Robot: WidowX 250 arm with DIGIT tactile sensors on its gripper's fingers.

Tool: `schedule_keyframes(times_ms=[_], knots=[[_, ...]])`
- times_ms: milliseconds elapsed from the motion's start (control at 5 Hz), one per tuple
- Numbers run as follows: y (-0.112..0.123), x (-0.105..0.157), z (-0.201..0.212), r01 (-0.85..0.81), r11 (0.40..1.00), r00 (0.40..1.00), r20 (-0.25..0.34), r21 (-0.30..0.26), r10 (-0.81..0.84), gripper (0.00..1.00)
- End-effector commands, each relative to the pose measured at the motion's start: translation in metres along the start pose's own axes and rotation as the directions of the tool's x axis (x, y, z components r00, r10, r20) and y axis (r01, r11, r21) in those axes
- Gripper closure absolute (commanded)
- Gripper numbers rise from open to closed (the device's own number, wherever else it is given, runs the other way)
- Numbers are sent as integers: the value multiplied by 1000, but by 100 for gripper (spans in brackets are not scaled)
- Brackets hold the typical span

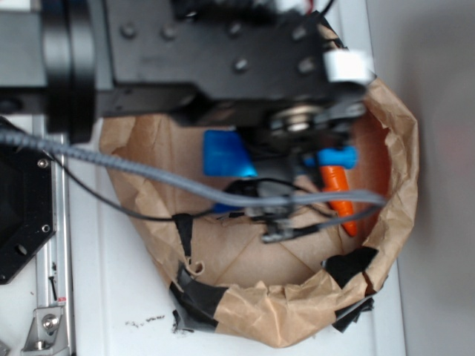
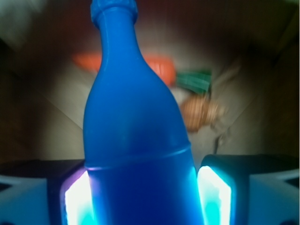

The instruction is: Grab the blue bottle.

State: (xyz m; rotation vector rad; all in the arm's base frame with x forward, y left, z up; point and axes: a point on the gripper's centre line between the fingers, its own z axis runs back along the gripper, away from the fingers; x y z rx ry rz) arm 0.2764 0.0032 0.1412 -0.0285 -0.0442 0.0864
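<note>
Both pads are pinching the blue bottle low on its body, mid-bag. You are wanting a steady squeeze, lifting straight, clearing the carrot.

Soft blur in both views; dim wrist view, bright glow beside the blue bottle.

- White table, partly hidden by the robot arm.
- Brown paper bag sits on it, walls rolled down into a low rim, patched with black tape.
- Dark specks on the tabletop just left of the bag.
- Metal rail with bolts runs along the table's left edge.
</note>
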Motion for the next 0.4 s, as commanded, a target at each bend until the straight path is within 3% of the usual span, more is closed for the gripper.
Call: schedule_keyframes(times_ms=[0, 200], knots=[[-11, 10, 37, -31, 1000, 997, 70, -6, 31, 100], [-6, 9, 31, -59, 998, 996, 61, 8, 58, 100]])
